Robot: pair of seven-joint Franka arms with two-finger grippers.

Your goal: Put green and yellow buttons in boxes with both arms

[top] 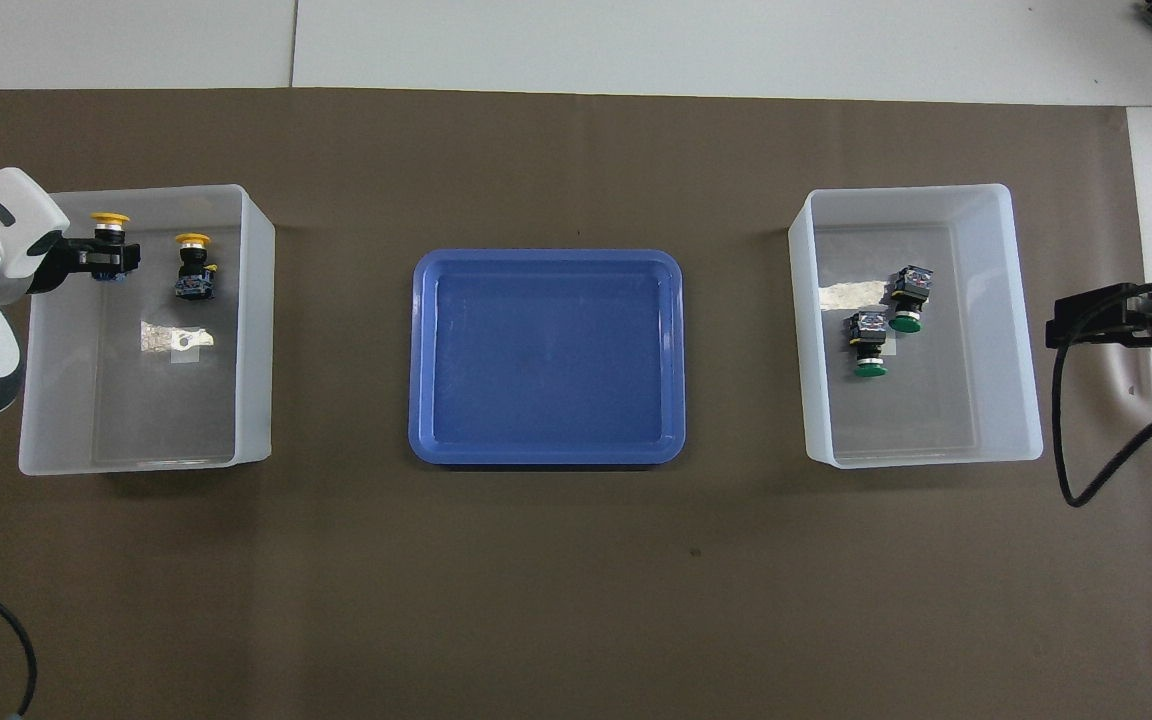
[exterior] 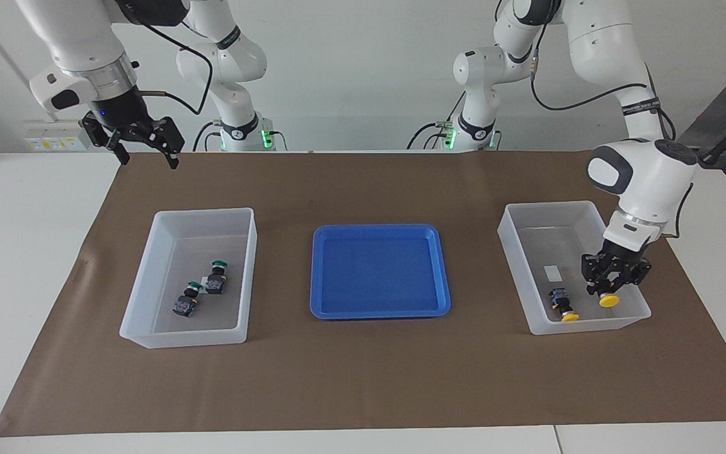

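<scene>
There are two see-through white boxes, one blue tray [exterior: 380, 271] and four buttons on the worktop [exterior: 363, 378], which has a brown sheet on it. The tray sits between the two boxes.

The box at the right arm's end [exterior: 190, 277] holds two green buttons. One green button [exterior: 217, 277] lies just beside the other green button [exterior: 188, 300], both on their sides on the box floor.

The box at the left arm's end [exterior: 574, 265] has two yellow buttons. One yellow button [exterior: 563, 304] lies on the box floor. The second yellow button [exterior: 609, 300] is in the left pincer [exterior: 614, 287], which is clamped on its black body, with the yellow cap sticking out. The left arm bends down into that box.

Each box has a small white label [exterior: 553, 273] inside. No words on it can be read.

The right pincer [exterior: 142, 142] is up in the air over the side edge of the brown sheet, outside the box. Its fingers are apart and hold nothing. The right arm waits there.
</scene>
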